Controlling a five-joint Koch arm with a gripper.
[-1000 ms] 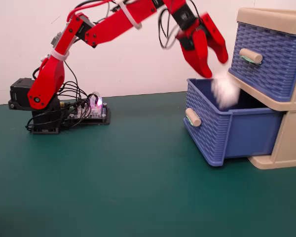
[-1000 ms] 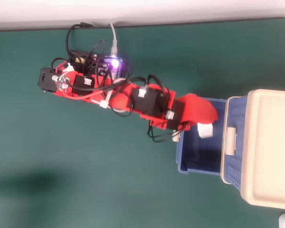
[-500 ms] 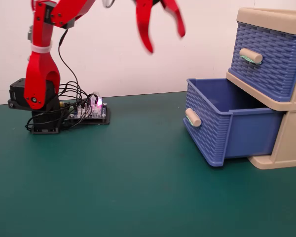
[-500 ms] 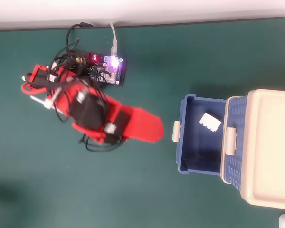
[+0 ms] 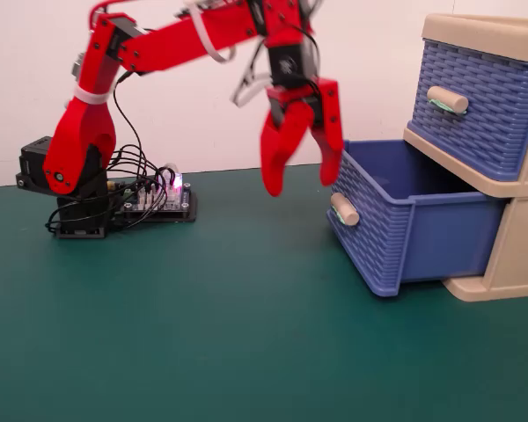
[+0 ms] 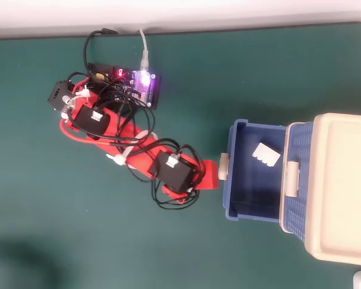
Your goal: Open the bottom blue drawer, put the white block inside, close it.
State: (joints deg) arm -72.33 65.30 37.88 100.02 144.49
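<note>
Fixed view: tool (image 5: 304, 186) empty, jaws apart, beside the bottom blue drawer (image 5: 405, 227).

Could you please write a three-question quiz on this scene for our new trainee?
1. True or false: the white block lies inside the bottom blue drawer.
2. The end effector is: A) shut on the block; B) open and empty, hanging just in front of the pulled-out drawer; C) resting on the cabinet top.
3. Fill in: the upper blue drawer is ____, judged from the fixed view.

Key
1. True; the overhead view shows it on the drawer floor, towards the cabinet.
2. B
3. closed
</note>
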